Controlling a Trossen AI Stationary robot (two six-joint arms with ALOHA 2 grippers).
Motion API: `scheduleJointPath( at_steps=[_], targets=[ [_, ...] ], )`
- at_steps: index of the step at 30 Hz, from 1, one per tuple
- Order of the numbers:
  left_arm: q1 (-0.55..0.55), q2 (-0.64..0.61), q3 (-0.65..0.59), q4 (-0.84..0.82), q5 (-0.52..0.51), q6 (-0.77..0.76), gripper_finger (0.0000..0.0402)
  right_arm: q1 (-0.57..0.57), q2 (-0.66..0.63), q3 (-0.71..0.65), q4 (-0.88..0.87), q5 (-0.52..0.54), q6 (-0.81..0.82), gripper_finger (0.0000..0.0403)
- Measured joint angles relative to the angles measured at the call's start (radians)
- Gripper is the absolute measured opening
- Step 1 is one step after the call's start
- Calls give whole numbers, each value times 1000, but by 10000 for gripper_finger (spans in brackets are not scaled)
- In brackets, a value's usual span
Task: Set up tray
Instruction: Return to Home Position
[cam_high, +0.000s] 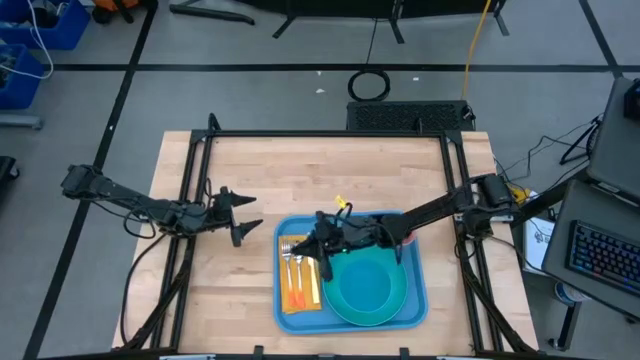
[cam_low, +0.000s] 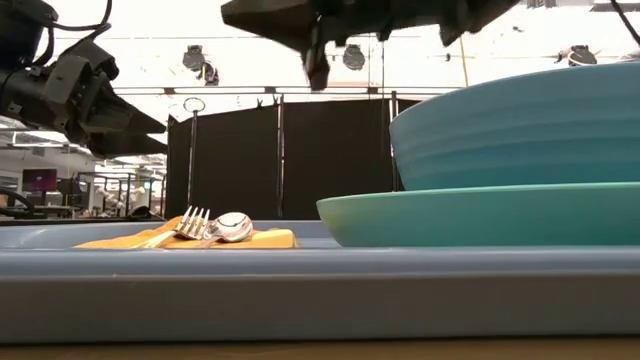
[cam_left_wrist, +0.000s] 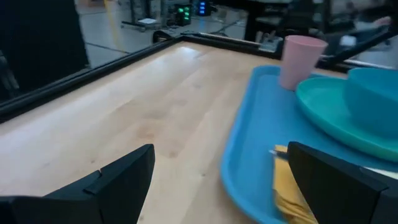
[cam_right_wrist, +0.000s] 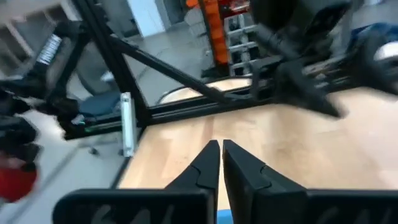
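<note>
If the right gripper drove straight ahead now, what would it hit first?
Probably nothing near: ahead of the right gripper is only table, then the black frame rail; the left gripper sits off to one side.

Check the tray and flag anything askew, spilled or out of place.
Nothing stands out. On the tray, the cutlery lies in line on the napkin, the bowl sits upright on the plate, and the cup stands upright. The right gripper hangs shut above the tray; the left gripper is open beside it.

The right gripper (cam_right_wrist: 221, 149) hangs, jaws pressed together, over the blue tray.
</note>
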Motion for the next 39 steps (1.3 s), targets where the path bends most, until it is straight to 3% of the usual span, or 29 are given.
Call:
scheduleJointPath(
  at_steps=[6, 11, 18, 23, 36, 39],
  targets=[
    [-1, 0, 0, 88, 98, 5, 367, 21, -195, -92, -81, 82, -149, 1],
    [0, 0, 0, 232, 260, 90, 367, 28, -404, -290, -36, 133, -253, 0],
    [-1, -11, 0, 393, 421, 201, 367, 35, -704, -578, 57, 136, -260, 0],
    [-1, -42, 0, 399, 506, 211, 367, 68, -926, -763, 111, 213, -344, 0],
    [-2, -189, 0, 330, 642, 240, 367, 141, -1406, -1133, 147, 213, -381, 0],
    [-2, -242, 0, 237, 652, 241, 367, 150, -1471, -1133, 20, 209, -376, 0]
  ],
)
